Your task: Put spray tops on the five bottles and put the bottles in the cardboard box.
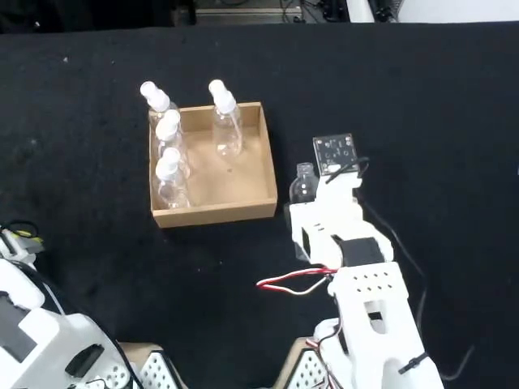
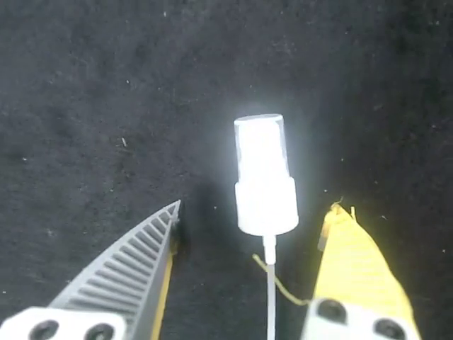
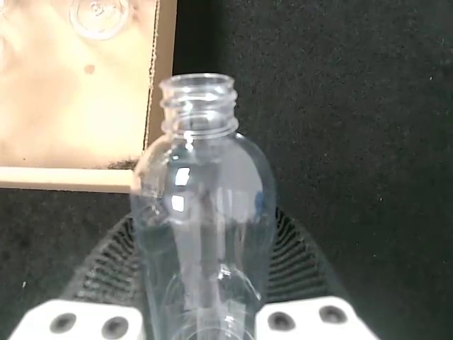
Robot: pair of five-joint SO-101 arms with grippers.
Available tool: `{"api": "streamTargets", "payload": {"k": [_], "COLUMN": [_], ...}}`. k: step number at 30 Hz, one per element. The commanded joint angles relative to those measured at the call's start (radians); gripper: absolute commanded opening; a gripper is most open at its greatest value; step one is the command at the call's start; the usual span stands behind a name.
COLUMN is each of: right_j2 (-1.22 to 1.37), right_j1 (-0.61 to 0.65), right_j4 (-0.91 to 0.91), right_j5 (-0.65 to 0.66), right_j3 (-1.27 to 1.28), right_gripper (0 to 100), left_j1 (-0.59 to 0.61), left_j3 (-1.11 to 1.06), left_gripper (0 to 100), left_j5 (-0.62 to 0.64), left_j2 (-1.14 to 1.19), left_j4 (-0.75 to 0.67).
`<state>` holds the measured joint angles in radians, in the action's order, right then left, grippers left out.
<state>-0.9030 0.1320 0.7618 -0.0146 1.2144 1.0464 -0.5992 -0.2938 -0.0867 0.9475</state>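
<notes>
Near the middle of a black cloth (image 1: pixel 422 105), a low open box (image 1: pixel 215 212). Inside, four capped bottles (image 1: pixel 168 132): three upright in a row against the left wall, tops poking above the rim, and the fourth upright at the far wall, nearer the right corner. Between the row and the right wall, bare box floor, widest toward the near wall.

Just outside the right wall, by its near corner, the fifth bottle (image 1: pixel 303 182): tilted well over, neck open, no top on. Close to the wall, apart from it as far as can be made out. Pinched at the body by the right gripper (image 1: pixel 308 191), a ribbed finger (image 3: pixel 106 262) hugging each side, the arm stretching in from the near side. In the right wrist view, the box corner just beyond the bottle's shoulder and open cloth on the side away from the box.

Well apart from the box, toward the near left, the left arm (image 1: pixel 40 332). In its wrist view, the left gripper (image 2: pixel 256 207) with jaws spread wide and the spray top (image 2: pixel 264 177) between the two fingertips, touching neither, its dip tube running back toward the camera. Lying on the cloth, well apart from the box. Bare cloth beyond the top and past both fingertips.
</notes>
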Motion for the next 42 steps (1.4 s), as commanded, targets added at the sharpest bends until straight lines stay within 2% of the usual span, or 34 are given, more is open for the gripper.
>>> {"api": "streamTargets", "payload": {"k": [1,5,7,15,20,22,32,42], "right_j2": [-0.036,-0.036,-0.036,-0.036,-0.036,-0.036,-0.036,-0.036], "right_j1": [-0.014,-0.015,-0.015,-0.015,-0.015,-0.015,-0.015,-0.015], "right_j4": [-0.017,-0.017,-0.017,-0.017,-0.018,-0.018,-0.017,-0.017], "right_j5": [-0.002,-0.002,-0.002,-0.002,-0.002,-0.002,-0.002,-0.002], "right_j3": [-0.005,-0.005,-0.005,-0.005,-0.005,-0.005,-0.005,-0.005], "right_gripper": [1.0,1.0,1.0,1.0,1.0,1.0,1.0,1.0], "left_j1": [-0.039,-0.065,-0.067,-0.064,-0.067,-0.061,-0.059,-0.050], "left_j3": [0.005,0.008,0.013,0.013,0.061,0.101,0.157,0.214], "left_gripper": [24,6,3,19,25,26,27,27], "left_j5": [0.032,0.034,0.031,0.026,-0.017,-0.029,0.026,0.025], "left_j2": [0.008,0.041,0.049,0.046,0.046,0.055,0.063,0.247], "left_j4": [-0.014,-0.014,-0.011,-0.003,0.106,0.106,0.048,0.037]}}
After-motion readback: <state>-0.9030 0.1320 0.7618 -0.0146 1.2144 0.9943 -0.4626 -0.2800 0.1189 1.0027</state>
